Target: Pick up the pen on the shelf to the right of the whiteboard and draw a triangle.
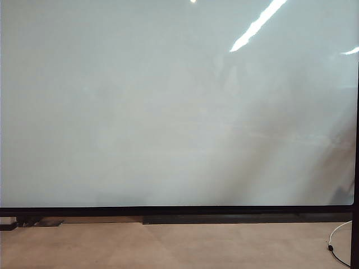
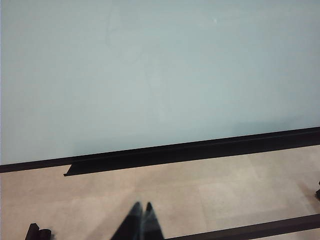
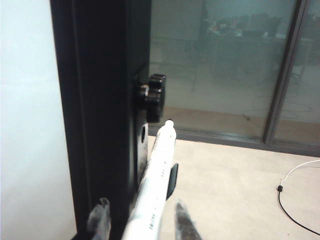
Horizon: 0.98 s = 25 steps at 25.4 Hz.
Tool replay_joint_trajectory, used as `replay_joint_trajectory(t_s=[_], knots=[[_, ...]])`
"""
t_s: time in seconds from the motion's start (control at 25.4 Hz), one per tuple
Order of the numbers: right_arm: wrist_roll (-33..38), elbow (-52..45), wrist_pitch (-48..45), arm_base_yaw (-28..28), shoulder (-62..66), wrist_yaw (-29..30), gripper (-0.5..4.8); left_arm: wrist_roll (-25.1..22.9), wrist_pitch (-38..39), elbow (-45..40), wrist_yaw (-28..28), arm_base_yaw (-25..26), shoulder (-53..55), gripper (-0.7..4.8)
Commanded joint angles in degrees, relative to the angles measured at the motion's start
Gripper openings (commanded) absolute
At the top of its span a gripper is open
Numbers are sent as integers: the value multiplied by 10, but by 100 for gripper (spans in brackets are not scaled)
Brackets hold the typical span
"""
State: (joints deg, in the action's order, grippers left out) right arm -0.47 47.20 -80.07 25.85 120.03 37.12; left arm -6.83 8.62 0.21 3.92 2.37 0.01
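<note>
2 end effectors matter here, and neither shows in the exterior view: the whiteboard (image 1: 168,106) fills it, still blank, with no triangle drawn. Its black frame (image 1: 179,211) runs along the bottom edge above the floor, and a white cable (image 1: 336,235) lies on the floor just past the board's lower right corner.

In the left wrist view, the left end effector (image 2: 141,207) hangs over the floor in front of the whiteboard (image 2: 150,75), its 2 dark tips pressed together, closed on nothing. It is well apart from the board and has no part in this step.

In the right wrist view, the right end effector (image 3: 140,220) sits just beside the board's right frame post (image 3: 100,115). The pen (image 3: 156,175) runs between its 2 translucent fingers (image 3: 99,217), slanting up toward a black knob (image 3: 152,97) on the post. The jaws stand around the barrel, but I cannot tell whether both pads touch it yet. The shelf itself is hidden under the pen.

The step in hand looks like securing the pen. To do it well, I judge the jaws should close fully until both pads bear squarely on the barrel, keeping it centred so it does not roll toward the post. The lift should then go straight away from the post, clear of the knob, with the tip end identified before turning toward the board.
</note>
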Motion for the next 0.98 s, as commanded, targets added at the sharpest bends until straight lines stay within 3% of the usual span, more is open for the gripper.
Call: replay_joint_trajectory(t_s=[0.04, 0.98], knots=[[0, 2, -9, 0, -4, 1, 165, 0, -5, 2, 1, 0, 0, -5], [-13, 2, -8, -9, -4, -1, 135, 0, -5, 2, 1, 0, 0, -5]])
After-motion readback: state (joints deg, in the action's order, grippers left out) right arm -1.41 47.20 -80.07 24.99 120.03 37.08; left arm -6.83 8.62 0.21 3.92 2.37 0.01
